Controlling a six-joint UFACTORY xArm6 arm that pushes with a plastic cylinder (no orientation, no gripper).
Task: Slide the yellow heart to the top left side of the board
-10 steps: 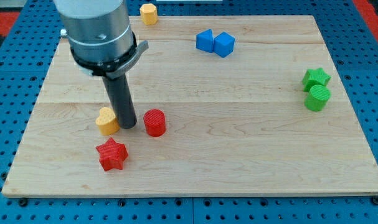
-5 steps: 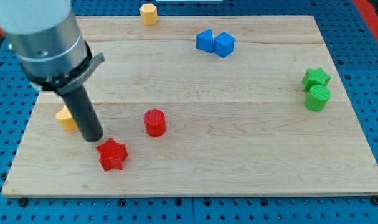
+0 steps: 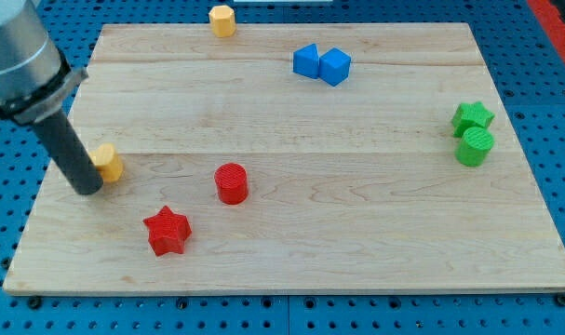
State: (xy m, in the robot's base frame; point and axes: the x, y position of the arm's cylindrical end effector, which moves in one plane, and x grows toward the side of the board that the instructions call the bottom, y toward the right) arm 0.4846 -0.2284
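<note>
You've got a pale wooden board [image 3: 356, 214], smooth with visible grain, on a blue perforated base [image 3: 561, 121] that looks like metal. The yellow heart [image 3: 108, 163] and red star [image 3: 167, 231] look like matt plastic, and my tip [image 3: 88, 189] is matt dark.

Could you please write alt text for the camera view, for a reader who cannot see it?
My tip touches the yellow heart from the view's left, near the wooden board's left edge. A red cylinder and red star lie to the heart's lower right.
</note>
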